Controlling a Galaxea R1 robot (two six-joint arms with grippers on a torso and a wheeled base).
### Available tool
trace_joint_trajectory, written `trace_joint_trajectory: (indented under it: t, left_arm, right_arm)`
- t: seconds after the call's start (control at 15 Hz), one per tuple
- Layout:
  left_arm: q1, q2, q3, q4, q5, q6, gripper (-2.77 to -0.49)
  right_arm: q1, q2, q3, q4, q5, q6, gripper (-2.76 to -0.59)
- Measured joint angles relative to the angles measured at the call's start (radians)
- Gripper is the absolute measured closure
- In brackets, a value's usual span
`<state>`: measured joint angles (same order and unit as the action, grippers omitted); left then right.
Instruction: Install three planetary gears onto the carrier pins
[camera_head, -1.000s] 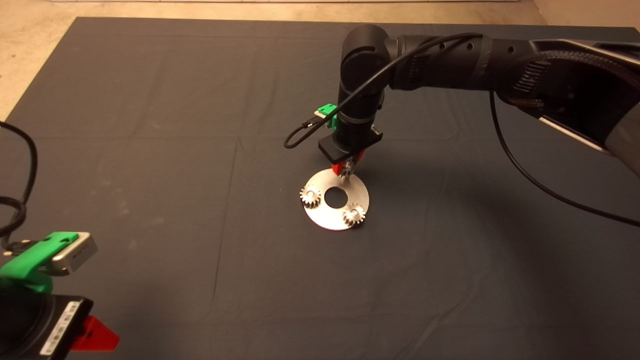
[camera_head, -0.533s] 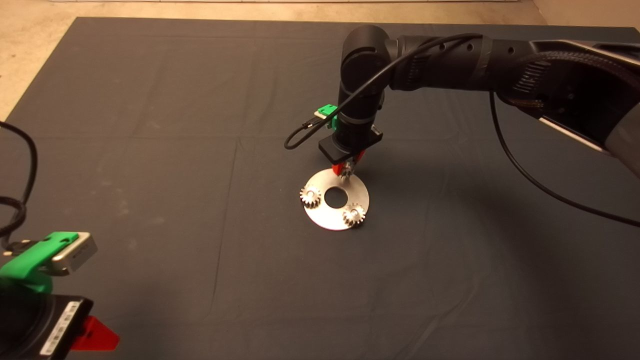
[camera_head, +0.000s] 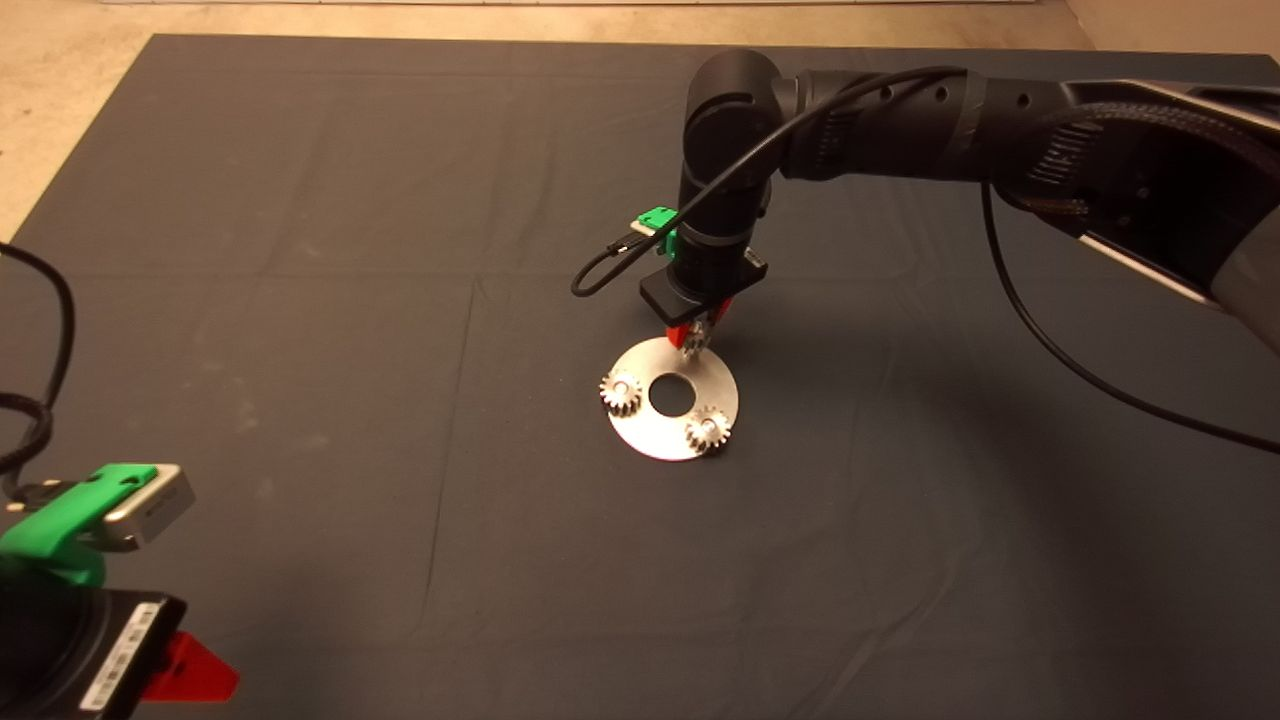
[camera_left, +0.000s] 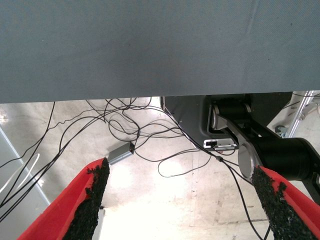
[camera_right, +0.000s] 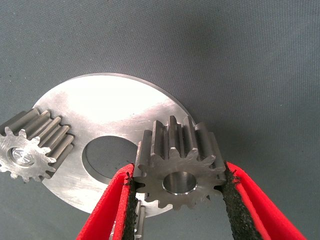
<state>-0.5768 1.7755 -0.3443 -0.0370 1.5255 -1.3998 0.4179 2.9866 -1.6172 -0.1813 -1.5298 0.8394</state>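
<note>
Right gripper clamps the third planetary gear over the far rim of the carrier disc, barely shifted from a second ago. Two gears remain seated on pins in front of it. Left gripper parked, fingers wide apart.

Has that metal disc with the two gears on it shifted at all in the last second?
No. The disc lies at the same place against the mat's crease, its two gears unmoved.
</note>
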Motion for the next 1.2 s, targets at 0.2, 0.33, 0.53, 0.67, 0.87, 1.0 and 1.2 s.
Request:
trace_joint_trajectory:
  t: [0.2, 0.33, 0.53, 0.67, 0.87, 1.0, 1.2]
  left_arm:
    - [0.0, 0.0, 0.0, 0.0, 0.0, 0.0, -2.04]
    - [0.0, 0.0, 0.0, 0.0, 0.0, 0.0, -2.04]
    - [0.0, 0.0, 0.0, 0.0, 0.0, 0.0, -2.04]
    - [0.0, 0.0, 0.0, 0.0, 0.0, 0.0, -2.04]
    - [0.0, 0.0, 0.0, 0.0, 0.0, 0.0, -2.04]
    - [0.0, 0.0, 0.0, 0.0, 0.0, 0.0, -2.04]
    - [0.0, 0.0, 0.0, 0.0, 0.0, 0.0, -2.04]
  right_arm:
    - [-0.001, 0.0, 0.0, -0.002, 0.0, 0.0, -1.07]
    - [-0.001, 0.0, 0.0, -0.002, 0.0, 0.0, -1.07]
    - [-0.002, 0.001, 0.0, -0.005, 0.0, 0.0, -1.06]
    - [-0.003, 0.003, 0.0, -0.006, 0.0, 0.0, -1.07]
    - [-0.005, 0.003, 0.0, -0.008, 0.0, 0.0, -1.07]
    - [-0.005, 0.003, 0.0, -0.008, 0.0, 0.0, -1.07]
    - [-0.005, 0.003, 0.002, -0.009, 0.0, 0.0, -1.07]
